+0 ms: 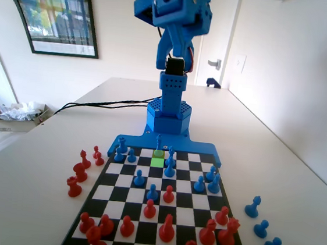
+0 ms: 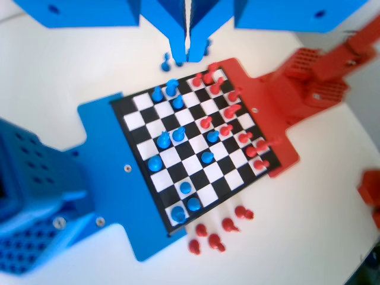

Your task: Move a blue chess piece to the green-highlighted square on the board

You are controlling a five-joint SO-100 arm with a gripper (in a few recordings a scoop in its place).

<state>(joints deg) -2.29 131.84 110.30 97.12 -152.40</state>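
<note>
White tabletop under a pale wall with a framed poster carries the flat black-and-white chequered chessboard with its blue plastic edge at the end nearest the robot. Target piece: the slim, tall blue plastic chess piece with a thin stem and small pointed top stands upright in the fixed view at the board's far edge, on the back rank just beyond the single bright lime-green highlighted square, apparently one square behind it. Judgement on handling: light, rigid moulded plastic, probably smooth and a little slippery; narrow base, so it should tip easily if nudged sideways. Best hold is likely on the stem below the pointed top, jaws closing squarely from both sides, then a straight lift. Short round-headed blue pawns stand near on the right of the green square in the fixed view, so clearance is tight. Red pieces occupy the near half. Arm pose: the blue arm is folded high over its base, well above the board. In the wrist view the two-finger gripper hangs from the top edge, jaws pressed together with only a thin slit between them, holding nothing.
</note>
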